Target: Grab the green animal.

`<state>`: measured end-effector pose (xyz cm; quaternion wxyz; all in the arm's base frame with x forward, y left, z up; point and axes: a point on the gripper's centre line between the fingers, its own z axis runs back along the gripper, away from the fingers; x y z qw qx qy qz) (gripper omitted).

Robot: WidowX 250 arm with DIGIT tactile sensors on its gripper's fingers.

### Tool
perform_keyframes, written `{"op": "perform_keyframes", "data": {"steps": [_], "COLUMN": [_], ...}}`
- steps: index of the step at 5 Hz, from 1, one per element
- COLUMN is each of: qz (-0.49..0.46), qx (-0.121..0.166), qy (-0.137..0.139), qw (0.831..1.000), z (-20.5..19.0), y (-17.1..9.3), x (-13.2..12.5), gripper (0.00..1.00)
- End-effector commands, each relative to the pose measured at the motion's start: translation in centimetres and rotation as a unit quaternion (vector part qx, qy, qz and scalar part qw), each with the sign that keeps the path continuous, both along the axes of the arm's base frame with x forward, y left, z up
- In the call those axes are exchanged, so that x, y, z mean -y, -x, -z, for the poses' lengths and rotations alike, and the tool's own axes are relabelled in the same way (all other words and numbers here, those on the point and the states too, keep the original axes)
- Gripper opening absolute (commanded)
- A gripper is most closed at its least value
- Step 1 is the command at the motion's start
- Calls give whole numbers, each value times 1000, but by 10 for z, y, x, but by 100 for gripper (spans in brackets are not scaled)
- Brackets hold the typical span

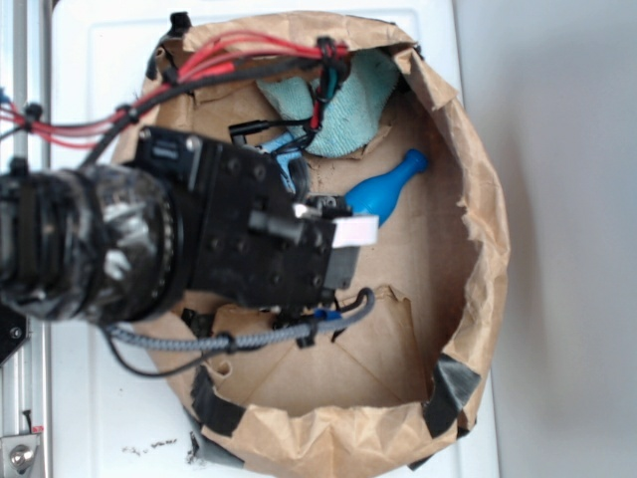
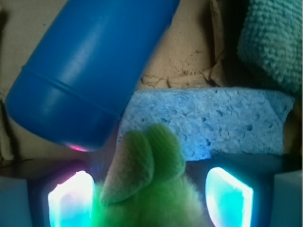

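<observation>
The green animal point(image 2: 149, 175), a fuzzy lime-green plush with rounded parts on top, fills the bottom middle of the wrist view. It sits between the two glowing pads of my gripper point(image 2: 150, 191). The left pad point(image 2: 71, 201) touches its fur, while a thin dark gap shows before the right pad point(image 2: 229, 198). The jaws stand wide apart, so the gripper is open around the toy. In the exterior view my arm point(image 1: 249, 239) covers both the gripper and the animal.
A blue bottle point(image 2: 90, 71) point(image 1: 386, 189) lies tilted just ahead on the left, close to the toy. A light blue sponge point(image 2: 208, 123) lies right behind it, a teal cloth point(image 2: 272, 42) point(image 1: 348, 110) farther back. Crumpled brown paper walls point(image 1: 478, 229) ring everything.
</observation>
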<state>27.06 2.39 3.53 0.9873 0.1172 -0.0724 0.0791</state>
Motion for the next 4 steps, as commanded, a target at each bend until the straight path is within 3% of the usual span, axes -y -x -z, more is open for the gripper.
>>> {"op": "perform_keyframes", "data": {"steps": [1, 3, 4], "qz": [-7, -12, -10], "qx": [42, 63, 76], "qy": [-3, 3, 30], "qw": [999, 998, 997], "z": [-21, -10, -17], "y": [-13, -4, -4], "x": [-3, -3, 3], "gripper": [0, 0, 0]}}
